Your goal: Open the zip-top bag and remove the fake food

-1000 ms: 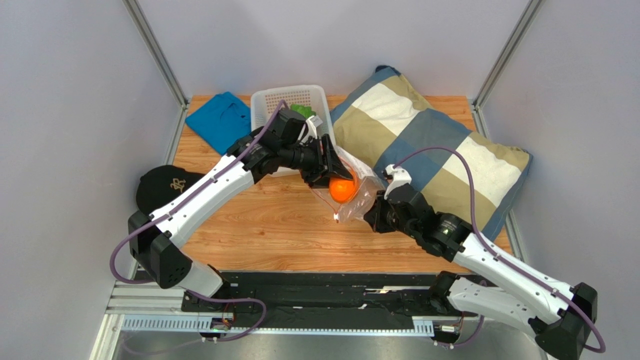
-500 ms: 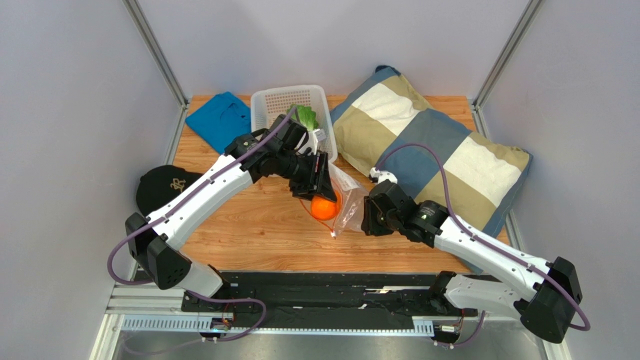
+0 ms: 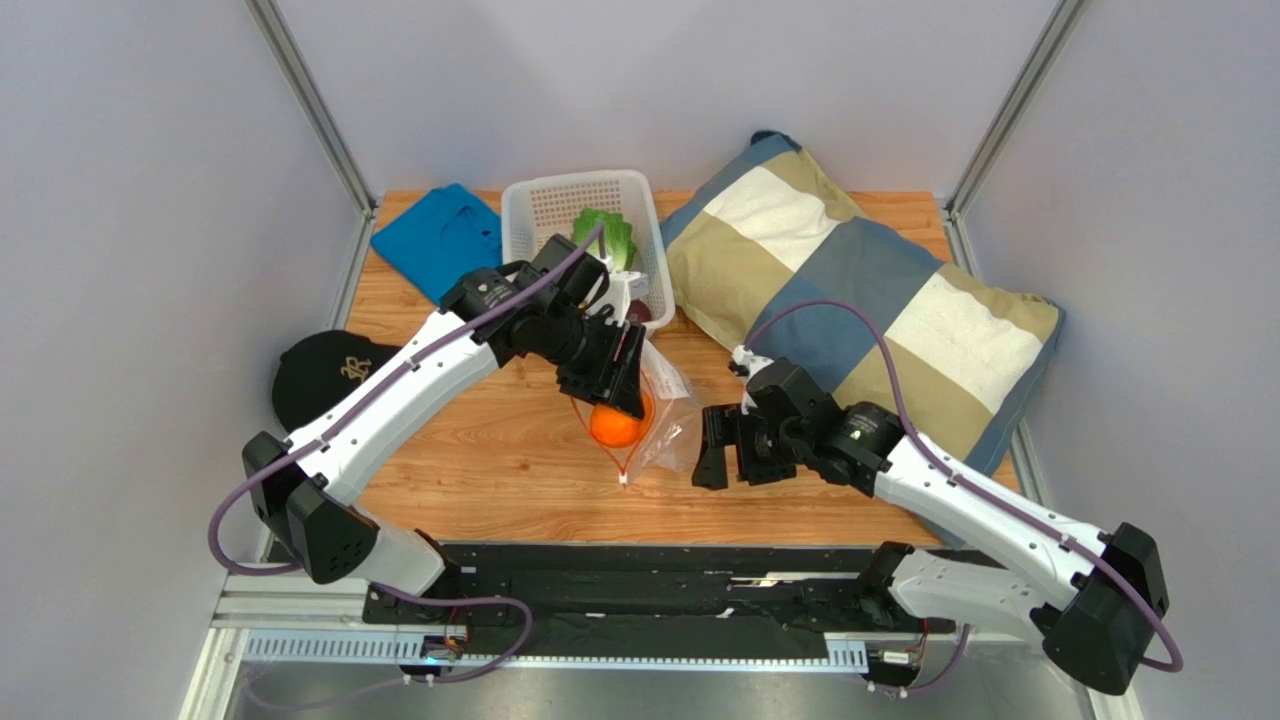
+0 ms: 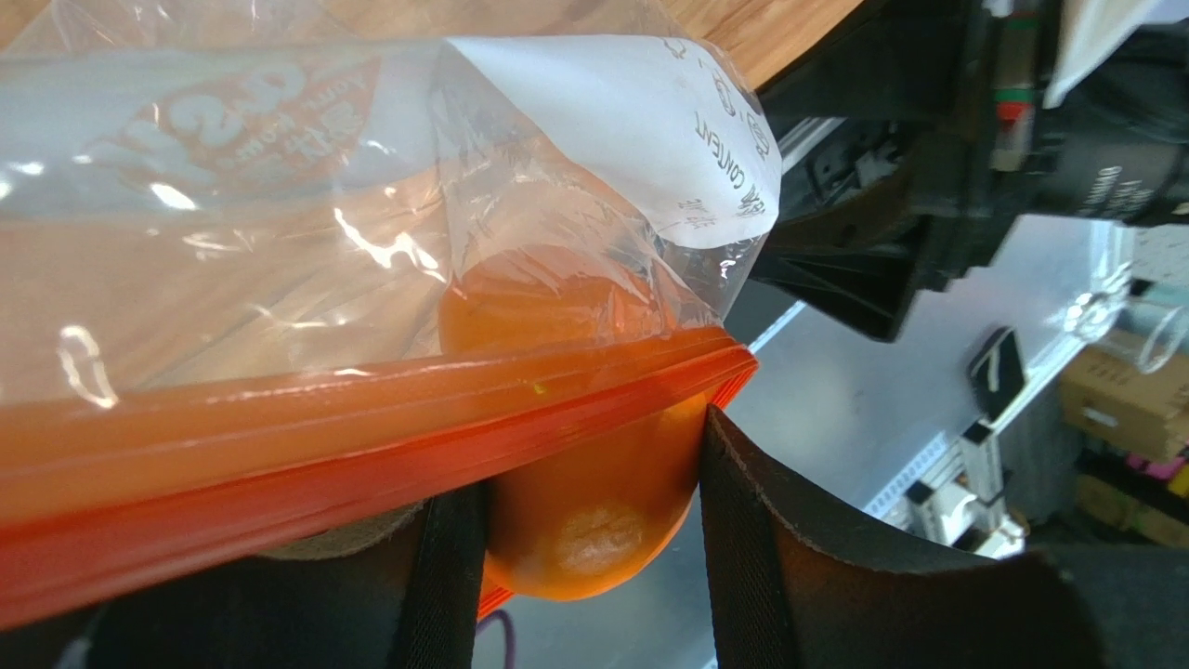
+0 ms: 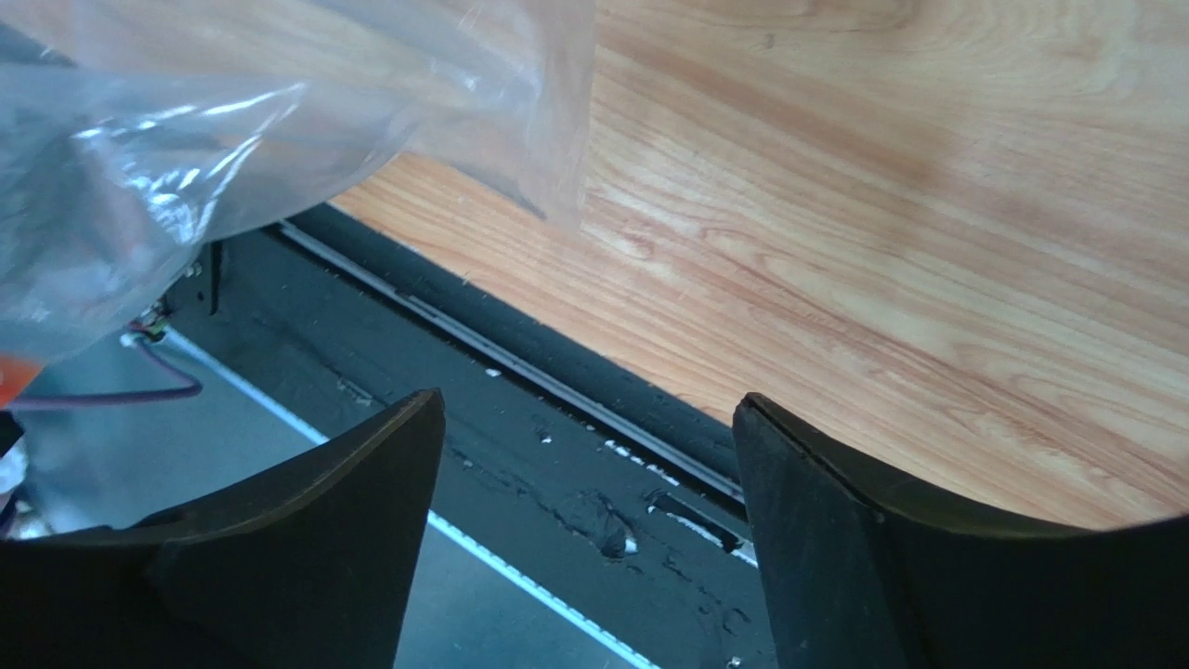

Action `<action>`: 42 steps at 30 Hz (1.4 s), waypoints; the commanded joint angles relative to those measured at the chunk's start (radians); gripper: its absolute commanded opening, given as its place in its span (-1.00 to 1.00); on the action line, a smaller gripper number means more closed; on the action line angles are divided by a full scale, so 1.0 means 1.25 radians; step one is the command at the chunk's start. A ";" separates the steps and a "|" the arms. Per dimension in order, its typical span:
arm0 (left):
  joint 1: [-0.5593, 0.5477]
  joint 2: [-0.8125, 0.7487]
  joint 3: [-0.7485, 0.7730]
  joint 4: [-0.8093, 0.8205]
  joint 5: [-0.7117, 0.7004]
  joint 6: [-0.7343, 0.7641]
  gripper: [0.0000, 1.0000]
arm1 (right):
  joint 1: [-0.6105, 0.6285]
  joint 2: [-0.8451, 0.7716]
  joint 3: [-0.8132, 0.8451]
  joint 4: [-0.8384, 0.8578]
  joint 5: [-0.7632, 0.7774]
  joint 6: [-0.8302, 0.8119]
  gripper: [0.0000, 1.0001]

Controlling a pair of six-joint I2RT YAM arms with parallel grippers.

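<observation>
My left gripper (image 3: 618, 402) is shut on the round orange (image 3: 610, 428), held above the wooden table. In the left wrist view the orange (image 4: 593, 495) sits pinched between both pads, with the zip-top bag's orange-red zip strip (image 4: 349, 439) lying across it. The clear zip-top bag (image 3: 666, 429) hangs around the orange, its white label (image 4: 628, 126) showing. My right gripper (image 3: 724, 449) stands open just right of the bag, with nothing between its fingers (image 5: 349, 530). A corner of the bag (image 5: 210, 126) hangs at the upper left of the right wrist view. A green-white lettuce head (image 3: 609, 240) lies in the basket.
A white perforated basket (image 3: 559, 198) stands at the back centre. A large striped pillow (image 3: 872, 293) fills the back right. A blue cloth (image 3: 439, 240) lies at the back left, and a black cap (image 3: 323, 375) at the left edge.
My right gripper has opened and let go of the bag, drawing back toward the near edge. The left gripper has carried the orange and bag left and nearer.
</observation>
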 commanded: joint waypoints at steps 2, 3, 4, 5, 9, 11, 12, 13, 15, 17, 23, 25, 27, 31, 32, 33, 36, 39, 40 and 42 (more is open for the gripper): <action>0.001 -0.009 0.009 -0.035 -0.030 0.122 -1.00 | -0.034 -0.070 0.080 0.010 -0.064 0.028 0.77; 0.001 -0.020 -0.018 -0.022 -0.021 0.120 -1.00 | -0.062 -0.074 0.091 0.028 -0.072 0.035 0.80; 0.001 -0.025 -0.029 -0.013 -0.012 0.113 -1.00 | -0.078 -0.072 0.106 0.037 -0.085 0.043 0.80; 0.001 -0.030 -0.039 0.003 0.003 0.094 -1.00 | -0.092 -0.055 0.147 0.044 -0.118 0.050 0.79; 0.001 -0.032 -0.058 0.035 0.047 0.042 -1.00 | -0.104 0.011 0.248 0.062 -0.194 0.048 0.33; 0.001 -0.030 -0.057 0.044 0.047 0.019 -1.00 | -0.104 0.023 0.258 0.095 -0.225 0.056 0.15; 0.001 -0.026 -0.052 0.043 0.045 0.014 -1.00 | -0.102 0.031 0.258 0.138 -0.244 0.065 0.05; 0.000 -0.024 -0.051 0.042 0.047 0.011 -1.00 | -0.102 0.034 0.255 0.159 -0.252 0.067 0.04; -0.002 -0.020 -0.049 0.044 0.053 0.008 -1.00 | -0.100 0.050 0.255 0.208 -0.275 0.077 0.04; -0.002 -0.020 -0.050 0.045 0.058 0.006 -1.00 | -0.094 0.081 0.271 0.222 -0.285 0.069 0.06; -0.005 -0.025 -0.044 0.045 0.064 0.004 -1.00 | -0.068 0.140 0.276 0.235 -0.275 0.054 0.01; -0.009 -0.029 -0.044 0.045 0.068 0.004 -1.00 | -0.067 0.147 0.278 0.235 -0.273 0.038 -0.03; -0.011 -0.034 -0.045 0.044 0.070 0.008 -1.00 | -0.067 0.161 0.285 0.227 -0.263 0.027 -0.20; -0.014 -0.046 -0.058 0.050 0.079 0.015 -1.00 | -0.067 0.180 0.298 0.220 -0.255 0.009 -0.31; -0.014 -0.049 -0.065 0.051 0.079 0.014 -1.00 | -0.066 0.184 0.300 0.220 -0.260 0.010 -0.32; -0.014 -0.052 -0.067 0.053 0.079 0.014 -1.00 | -0.064 0.189 0.301 0.221 -0.261 0.010 -0.36; -0.018 -0.058 -0.073 0.056 0.076 0.012 -1.00 | -0.056 0.196 0.300 0.232 -0.258 0.012 -0.58; -0.026 -0.070 -0.080 0.069 0.085 0.012 -1.00 | -0.054 0.206 0.309 0.205 -0.210 0.028 -0.93; -0.032 -0.076 -0.082 0.075 0.077 0.016 -1.00 | -0.053 0.218 0.328 0.187 -0.186 0.032 -1.00; -0.060 -0.110 -0.088 0.081 0.047 0.030 -1.00 | -0.052 0.237 0.347 0.148 -0.158 0.031 -1.00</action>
